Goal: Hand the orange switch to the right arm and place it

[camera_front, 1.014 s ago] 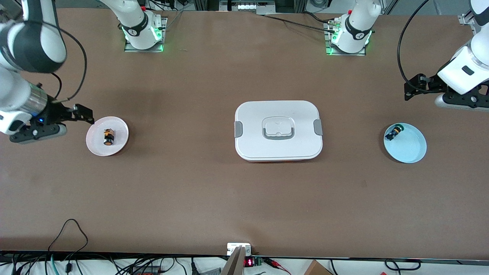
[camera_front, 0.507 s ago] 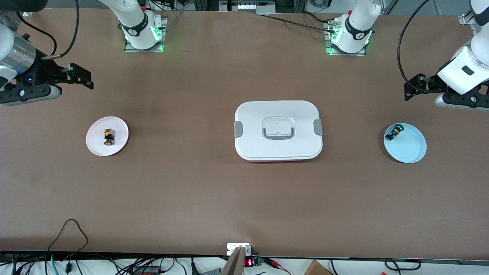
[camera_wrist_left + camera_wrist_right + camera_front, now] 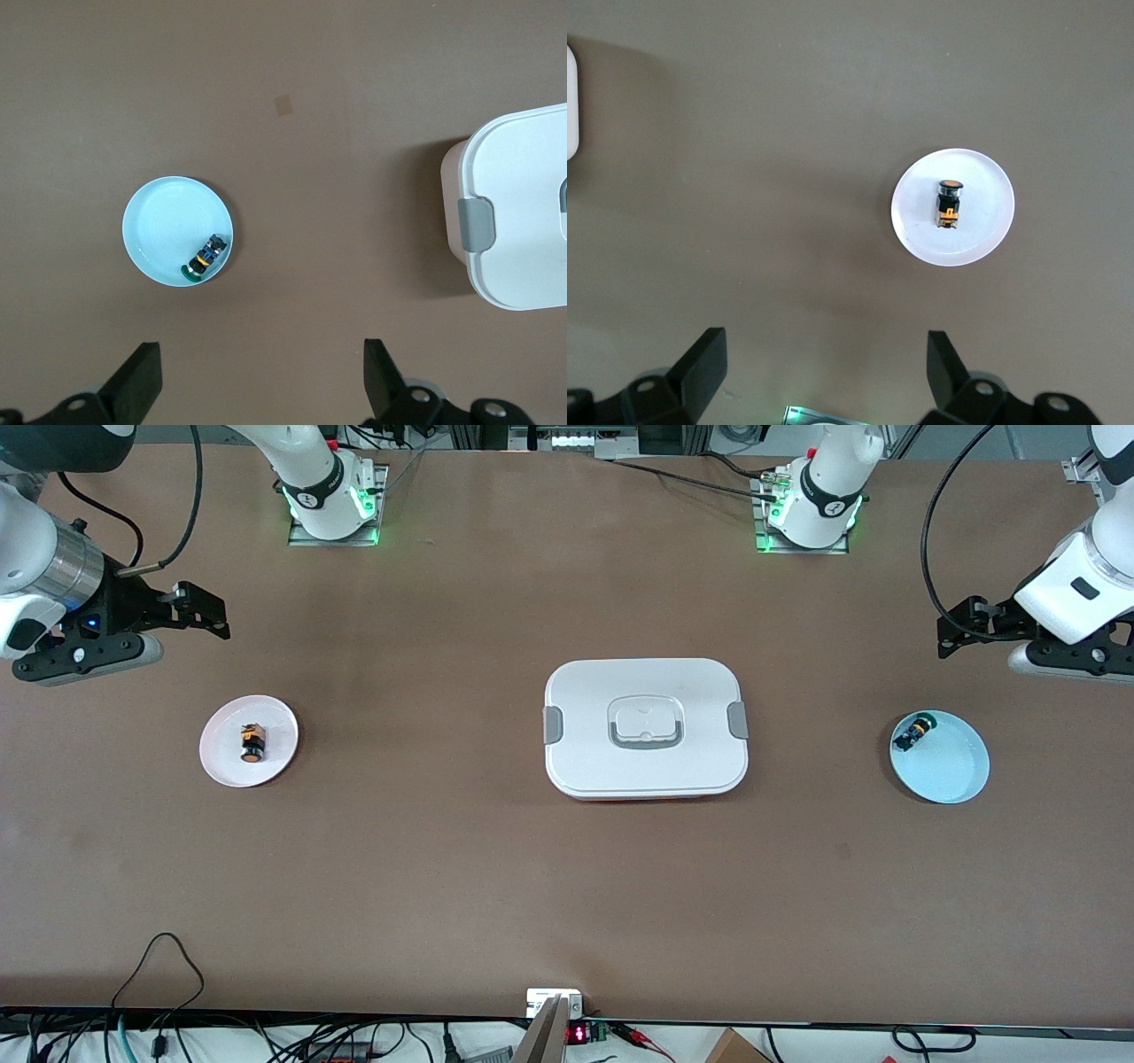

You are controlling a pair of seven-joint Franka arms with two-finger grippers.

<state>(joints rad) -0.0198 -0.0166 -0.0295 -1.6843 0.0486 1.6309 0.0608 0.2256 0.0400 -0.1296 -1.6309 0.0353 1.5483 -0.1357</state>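
The orange switch lies on its side on a small white plate at the right arm's end of the table. It also shows in the right wrist view, on the plate. My right gripper is open and empty, over bare table between the plate and its arm's base; its fingers frame bare table. My left gripper is open and empty over bare table at the left arm's end, and the arm waits there.
A white lidded box sits mid-table. A light blue plate at the left arm's end holds a green-capped switch, also seen in the left wrist view. Cables lie along the table's edge nearest the camera.
My right gripper has drawn away from the white plate's edge toward the bases' side of the table, open and empty. The orange switch stays on the plate. The left arm has not moved.
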